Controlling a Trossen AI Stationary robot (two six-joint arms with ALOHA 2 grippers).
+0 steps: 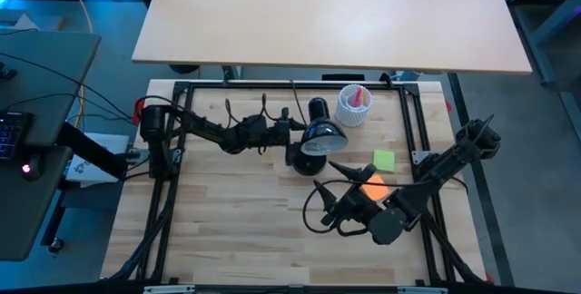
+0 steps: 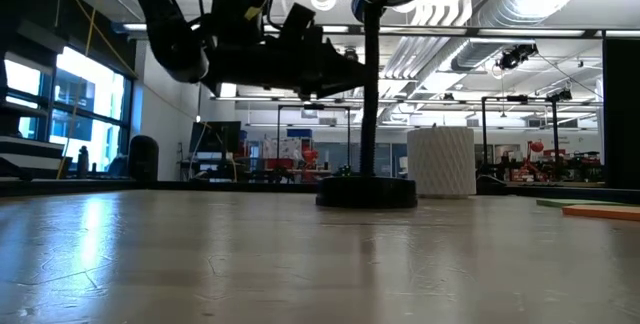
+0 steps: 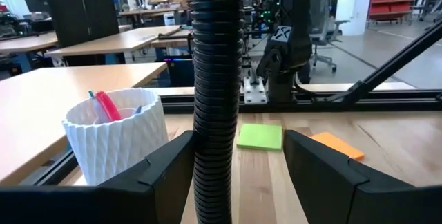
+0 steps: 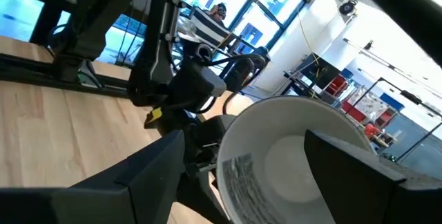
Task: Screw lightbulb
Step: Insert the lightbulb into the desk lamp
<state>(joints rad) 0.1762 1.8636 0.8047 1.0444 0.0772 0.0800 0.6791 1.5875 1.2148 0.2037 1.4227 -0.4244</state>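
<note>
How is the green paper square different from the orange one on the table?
The green square is lime green and the orange square is bright orange. The green square lies farther back, nearer the white ribbed cup, while the orange square lies nearer the front, close beside the right end effector. The green square shows whole; the right arm covers part of the orange one. Both lie flat on the wooden table.

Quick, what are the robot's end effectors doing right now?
Left end effector: open, around the lamp's neck.
Right end effector: open, holding nothing.
</note>
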